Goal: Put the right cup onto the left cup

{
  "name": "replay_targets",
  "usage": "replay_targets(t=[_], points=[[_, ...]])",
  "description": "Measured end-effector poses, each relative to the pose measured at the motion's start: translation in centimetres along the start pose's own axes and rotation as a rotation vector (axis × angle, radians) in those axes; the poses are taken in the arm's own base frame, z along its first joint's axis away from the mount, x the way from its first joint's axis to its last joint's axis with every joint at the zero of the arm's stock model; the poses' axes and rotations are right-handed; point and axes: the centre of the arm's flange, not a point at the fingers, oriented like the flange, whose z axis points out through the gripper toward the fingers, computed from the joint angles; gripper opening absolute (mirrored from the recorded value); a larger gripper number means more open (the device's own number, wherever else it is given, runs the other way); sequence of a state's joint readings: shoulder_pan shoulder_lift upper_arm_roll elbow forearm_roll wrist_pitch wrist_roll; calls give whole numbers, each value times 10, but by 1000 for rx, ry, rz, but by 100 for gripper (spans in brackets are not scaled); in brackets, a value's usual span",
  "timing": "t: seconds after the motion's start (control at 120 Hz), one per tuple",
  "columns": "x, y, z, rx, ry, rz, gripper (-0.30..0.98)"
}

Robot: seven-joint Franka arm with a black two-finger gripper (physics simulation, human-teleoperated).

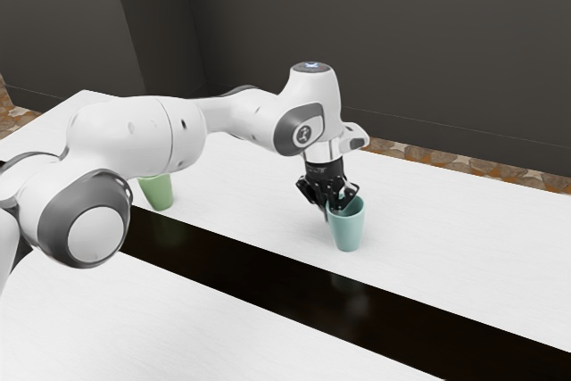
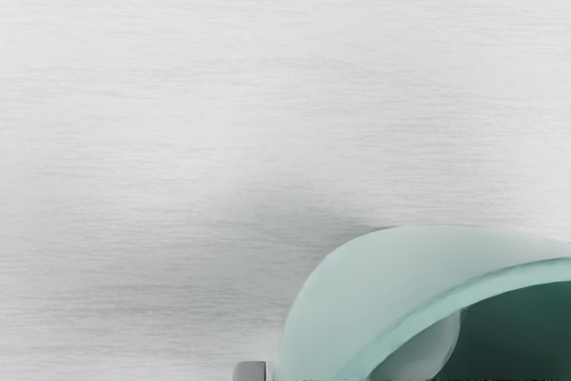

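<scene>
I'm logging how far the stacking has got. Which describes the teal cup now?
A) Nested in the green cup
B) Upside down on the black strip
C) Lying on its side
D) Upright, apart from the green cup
D: in the exterior view the teal cup has its open rim up, at the gripper, with a wide gap between it and the green cup.
</scene>
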State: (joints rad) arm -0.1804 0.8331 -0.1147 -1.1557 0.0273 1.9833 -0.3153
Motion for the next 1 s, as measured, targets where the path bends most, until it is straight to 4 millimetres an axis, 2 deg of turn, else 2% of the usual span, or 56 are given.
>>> replay_targets(t=[0.217,0.333,0.4,0.533,0.692,0.825,1.0], points=[[-1,2,-8,4,11,-2,-8],[-4,2,-22,5,22,-3,-9],[-11,1,-41,6,29,-3,-9],[-41,-8,-101,7,58,-8,-10],[-69,-37,-147,3,77,-32,-10],[-91,-78,-178,15,92,-67,-10],[-104,-132,-215,36,99,-101,-10]])
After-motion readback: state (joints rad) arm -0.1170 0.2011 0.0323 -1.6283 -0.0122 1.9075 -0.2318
